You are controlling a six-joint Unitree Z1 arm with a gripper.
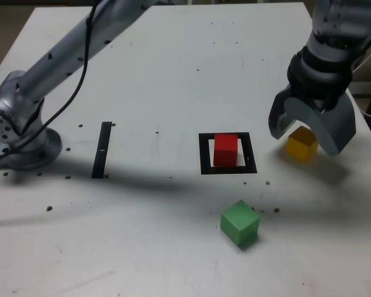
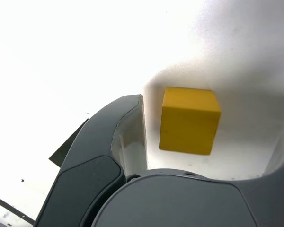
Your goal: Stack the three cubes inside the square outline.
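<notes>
Yellow cube (image 1: 302,144) sits between the open, downward-tilted gripper's (image 1: 308,143) jaws.

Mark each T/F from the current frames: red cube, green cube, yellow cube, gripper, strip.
1. The red cube is inside the square outline. True.
2. The green cube sits on top of the red cube. False: it is on the table, outside the outline.
3. The gripper is open over the yellow cube. True.
4. The black strip lies between the outline and the green cube. False: it is on the exterior view's left of both.
5. The yellow cube is on the exterior view's right of the outline. True.
6. Two cubes are already stacked. False: all three stand apart.
</notes>
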